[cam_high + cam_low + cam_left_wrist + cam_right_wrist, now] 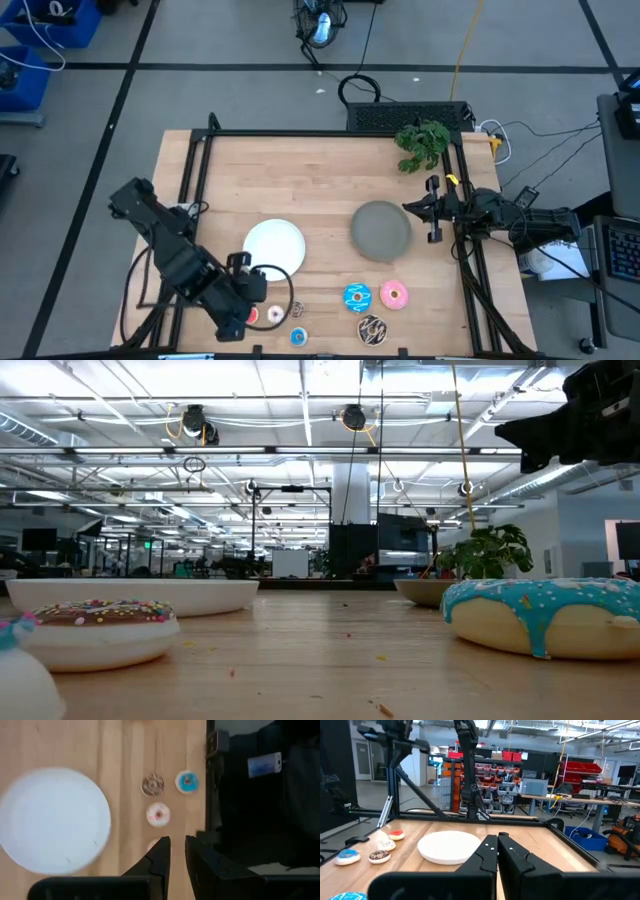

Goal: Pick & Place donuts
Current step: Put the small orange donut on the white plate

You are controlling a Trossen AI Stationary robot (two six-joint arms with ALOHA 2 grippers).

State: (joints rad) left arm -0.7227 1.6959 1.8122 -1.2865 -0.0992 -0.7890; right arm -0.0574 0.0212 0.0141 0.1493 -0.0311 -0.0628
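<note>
My left gripper [252, 305] hovers near the table's near edge, fingers a little open [177, 851], pointing at the tiny donuts. Ahead of it lie the white tiny donut [158, 814], the brown one [152, 785] and the blue one [187, 781]; a reddish one [151, 845] peeks out beside one finger. The larger blue sprinkled donut [357, 296], pink donut [394, 294] and chocolate donut [371, 328] lie flat on the wood farther right. My right gripper [496, 837] is shut and waits by the right edge [432, 210], next to the gray plate.
The white plate [274, 245] lies just beyond the tiny donuts, and the gray plate [381, 230] sits right of centre. A green plant [422, 142] stands at the far right corner. A black frame rail [200, 175] borders the table. Bare wood spans the far half.
</note>
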